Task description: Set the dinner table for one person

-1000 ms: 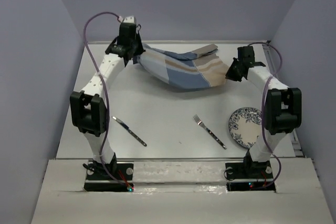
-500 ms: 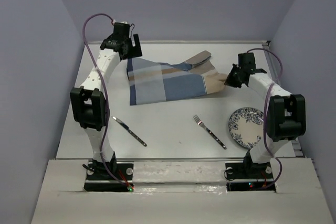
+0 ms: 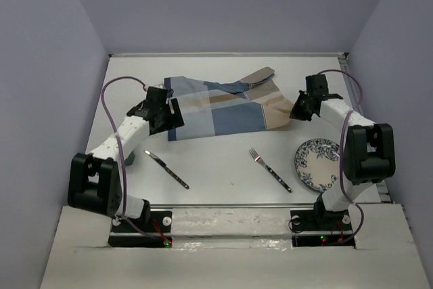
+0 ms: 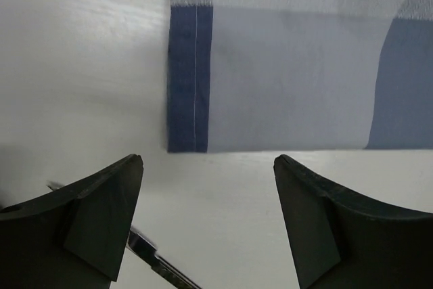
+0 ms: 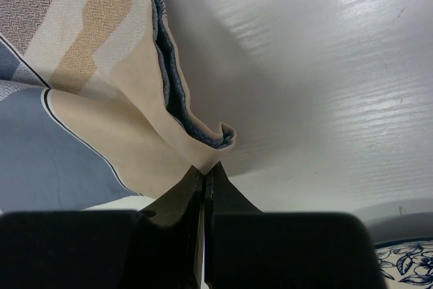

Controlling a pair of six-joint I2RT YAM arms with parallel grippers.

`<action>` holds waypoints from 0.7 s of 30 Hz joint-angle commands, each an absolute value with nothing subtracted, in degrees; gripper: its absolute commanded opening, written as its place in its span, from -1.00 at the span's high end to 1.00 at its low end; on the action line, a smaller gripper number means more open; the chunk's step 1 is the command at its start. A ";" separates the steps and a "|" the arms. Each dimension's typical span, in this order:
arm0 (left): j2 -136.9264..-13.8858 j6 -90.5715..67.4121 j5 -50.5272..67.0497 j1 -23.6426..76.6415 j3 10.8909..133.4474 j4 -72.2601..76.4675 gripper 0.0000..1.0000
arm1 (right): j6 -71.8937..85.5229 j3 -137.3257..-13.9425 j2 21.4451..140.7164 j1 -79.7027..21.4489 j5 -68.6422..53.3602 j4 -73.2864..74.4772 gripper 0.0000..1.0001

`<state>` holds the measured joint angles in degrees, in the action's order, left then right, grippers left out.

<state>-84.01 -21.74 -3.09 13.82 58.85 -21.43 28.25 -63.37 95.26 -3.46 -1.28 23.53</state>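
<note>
A blue-and-tan striped placemat (image 3: 223, 106) lies across the back half of the off-white dinner table (image 3: 223, 160), and its right end is rumpled and folded over. My left gripper (image 3: 172, 118) hovers open just off the placemat's near left corner (image 4: 189, 133), with bare table between its fingers (image 4: 108, 214). My right gripper (image 5: 205, 167) is shut on the tan right corner of the placemat (image 5: 135, 133). On the table lie a knife (image 3: 167, 170) at the front left, a fork (image 3: 270, 170) in the middle and a blue-patterned plate (image 3: 316, 164) at the front right.
The knife's tip (image 4: 152, 258) shows beside my left finger in the left wrist view. The plate's rim (image 5: 406, 262) shows at the lower right of the right wrist view. Grey walls close in the table on three sides, and a metal rail (image 3: 230, 206) runs along its near edge.
My left gripper has let go of the placemat and drawn back toward the near side. The lifted cloth has dropped flat on its left side. My right gripper still pinches its corner.
</note>
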 commanded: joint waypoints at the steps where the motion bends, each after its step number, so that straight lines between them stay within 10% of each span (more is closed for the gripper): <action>1: -77.10 -32.59 -1.76 14.94 48.02 -13.81 -0.79 | 27.68 -64.34 93.34 -3.87 -0.88 22.68 1.00; 21: -80.86 -46.14 -15.38 18.28 39.46 -1.85 -0.29 | 27.16 -63.72 93.43 -5.97 -4.22 22.24 1.00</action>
<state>-79.94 -44.27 -11.92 17.43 40.49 -4.38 28.05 -63.20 94.45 -4.95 -3.11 23.49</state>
